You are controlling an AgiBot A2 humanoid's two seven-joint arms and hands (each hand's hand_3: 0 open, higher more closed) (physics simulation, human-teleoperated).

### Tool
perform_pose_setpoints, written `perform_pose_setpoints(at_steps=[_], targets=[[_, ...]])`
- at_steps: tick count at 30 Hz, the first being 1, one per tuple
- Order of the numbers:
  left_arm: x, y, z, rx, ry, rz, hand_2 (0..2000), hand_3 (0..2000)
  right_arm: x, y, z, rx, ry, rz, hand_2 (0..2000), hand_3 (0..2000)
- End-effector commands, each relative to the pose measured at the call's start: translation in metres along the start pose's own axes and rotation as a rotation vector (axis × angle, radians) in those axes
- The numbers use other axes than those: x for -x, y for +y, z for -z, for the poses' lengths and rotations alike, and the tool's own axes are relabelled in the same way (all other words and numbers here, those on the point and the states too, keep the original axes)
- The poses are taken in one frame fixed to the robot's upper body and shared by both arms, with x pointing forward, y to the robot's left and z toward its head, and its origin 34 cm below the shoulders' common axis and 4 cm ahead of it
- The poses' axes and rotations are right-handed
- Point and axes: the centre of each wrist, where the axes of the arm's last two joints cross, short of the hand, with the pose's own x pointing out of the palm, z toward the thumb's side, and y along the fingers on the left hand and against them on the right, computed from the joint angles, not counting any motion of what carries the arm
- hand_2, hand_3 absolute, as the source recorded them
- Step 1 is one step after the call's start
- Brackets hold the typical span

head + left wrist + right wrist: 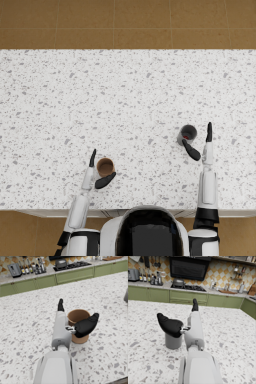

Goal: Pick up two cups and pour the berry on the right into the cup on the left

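Observation:
A brown cup [105,166] stands upright on the speckled counter [125,90] at the front left. My left hand [96,174] is beside it, fingers straight along its left side and the thumb curved across its near side; the left wrist view shows the brown cup [78,318] empty behind my left hand [61,318]. A grey cup [187,133] stands at the right with a small red berry [186,136] inside. My right hand [202,147] flanks it the same way. The right wrist view shows the grey cup [173,341] partly hidden behind my right hand [193,319].
The counter's front edge [50,210] runs just below both hands, with brown floor [125,25] past its far edge. The wrist views show green kitchen cabinets [158,294] and a stove [186,287] far behind.

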Motion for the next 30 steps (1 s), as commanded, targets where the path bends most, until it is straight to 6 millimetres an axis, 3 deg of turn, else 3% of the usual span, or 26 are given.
perform_pose_setpoints(at_steps=[1, 9, 14, 30], targets=[[0.001, -0.001, 0.01, 0.037, -0.002, -0.005, 0, 0, 0.0, -0.006, 0.01, -0.041, -0.005, 0.006, 0, 0], [-0.002, 0.002, 0.024, 0.085, -0.024, -0.007, 0, 0, -0.003, -0.016, 0.027, -0.11, -0.027, 0.014, 0, 0], [-0.007, 0.001, 0.023, 0.082, -0.036, -0.001, 0, 0, -0.017, -0.016, 0.033, -0.132, -0.029, -0.028, 0, 0], [-0.014, -0.001, 0.024, 0.084, -0.064, -0.005, 0, 0, -0.03, -0.033, 0.061, -0.259, -0.065, -0.022, 0, 0]])
